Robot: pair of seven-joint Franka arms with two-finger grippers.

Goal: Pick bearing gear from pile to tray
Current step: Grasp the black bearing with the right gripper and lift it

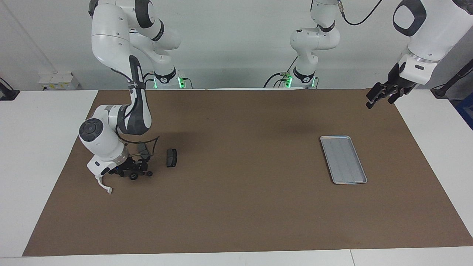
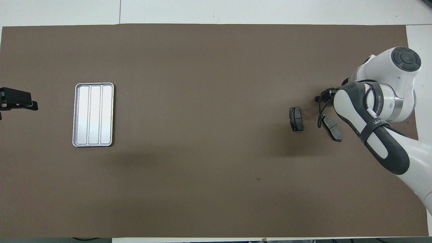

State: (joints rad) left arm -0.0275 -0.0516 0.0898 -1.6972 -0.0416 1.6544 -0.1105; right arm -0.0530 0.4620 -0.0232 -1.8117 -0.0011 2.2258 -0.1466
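gears sit in the pile, well apart from the tray, toward the right arm's end of the table. starting at that end, we see a white bracket on the mat, the part of the pile lying farthest from the tray. next comes the right claw, low over the pile and right at a small black gear. we cannot tell whether the claw is wide, narrow or gripping, since it blurs into the dark parts. two pads lie on the side of the pile toward the tray. the tray itself holds nothing. past it, over the mat's corner at the left arm's end, the left claw hangs wide and empty while its arm waits.

we judge the gear to be light, stiff and round, so it may roll or squirt out of a loose pinch. it is tiny, so we would take it across its rim, square on, with the tips low to the mat. it looks tough enough for a firm squeeze.
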